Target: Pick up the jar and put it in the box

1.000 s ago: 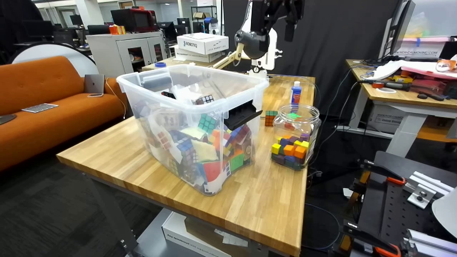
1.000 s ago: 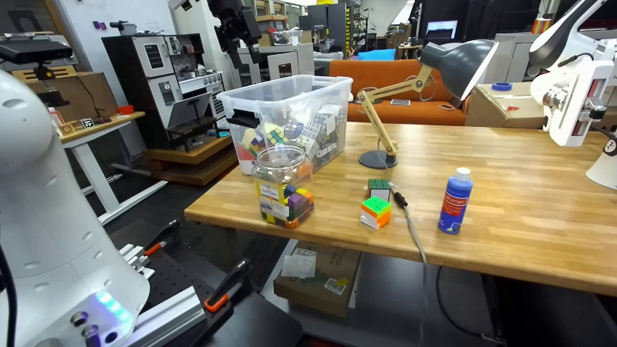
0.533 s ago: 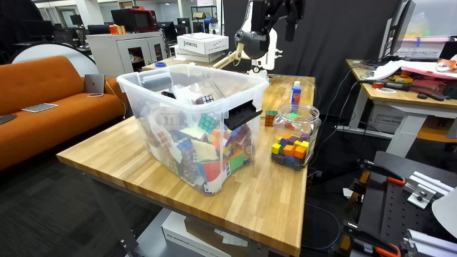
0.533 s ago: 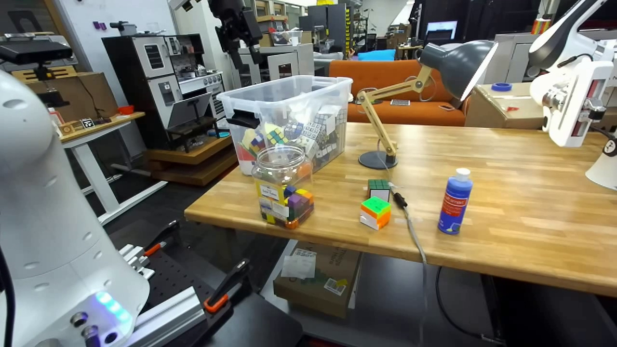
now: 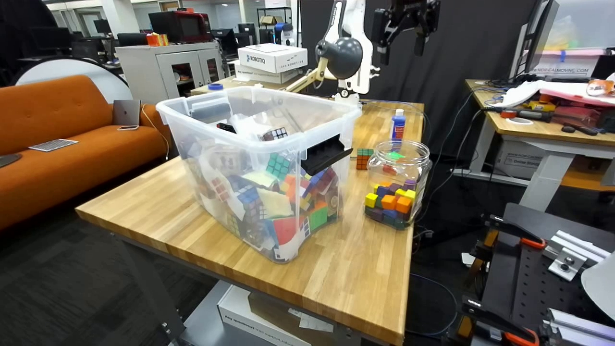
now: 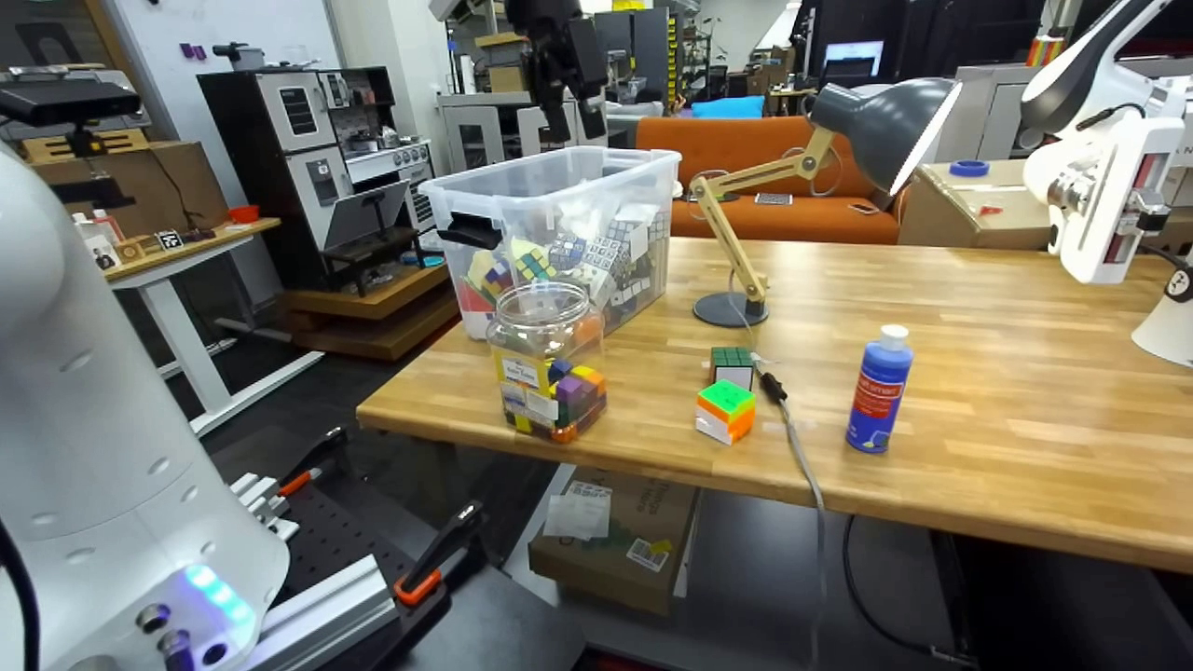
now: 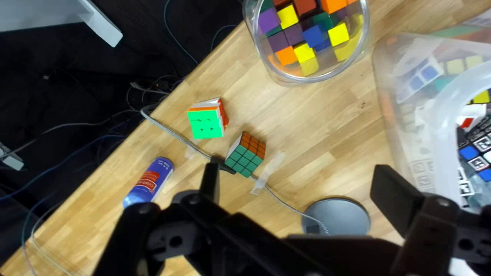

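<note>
An orange couch (image 5: 72,154) fills the left of the frame in an exterior view, and a dark curtain (image 5: 461,57) hangs behind the wooden table (image 5: 355,269). The jar (image 6: 545,363) stands upright near the table's edge, short and wide, clear-walled with an open mouth; it wears a yellow and white label (image 6: 524,387), and small blocks (image 5: 389,202) in yellow, orange, purple and blue fill its lower part.

Just beside it is the box (image 5: 288,144), much bigger, packed with puzzle cubes (image 6: 596,266), a black handle (image 5: 326,155) on the end by the jar. To the right in an exterior view come a bright cube (image 6: 725,412), a green-topped cube (image 6: 733,366) and a blue bottle (image 6: 879,391), with the desk lamp (image 6: 885,130) behind and its cord (image 6: 803,457) running between.

My claw (image 5: 402,50) hangs high, spread wide, its two sides far apart in my wrist view. There the jar sits at the top of the frame, partly cut off, beyond my claw and untouched.
</note>
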You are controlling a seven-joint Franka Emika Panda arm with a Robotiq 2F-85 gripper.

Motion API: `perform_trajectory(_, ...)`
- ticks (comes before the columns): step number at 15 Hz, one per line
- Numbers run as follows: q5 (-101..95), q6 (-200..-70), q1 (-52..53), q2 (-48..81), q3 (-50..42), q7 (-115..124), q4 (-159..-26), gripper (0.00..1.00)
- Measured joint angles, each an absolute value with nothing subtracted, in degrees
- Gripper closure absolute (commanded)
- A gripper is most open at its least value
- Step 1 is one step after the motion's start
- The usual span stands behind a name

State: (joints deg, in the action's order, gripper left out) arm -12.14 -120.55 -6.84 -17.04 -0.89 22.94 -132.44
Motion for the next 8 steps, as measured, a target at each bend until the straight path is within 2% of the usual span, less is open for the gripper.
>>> perform_trajectory(8, -12.13, -120.70, -6.88, -16.80, -0.67, 23.02, -132.42, 0.00)
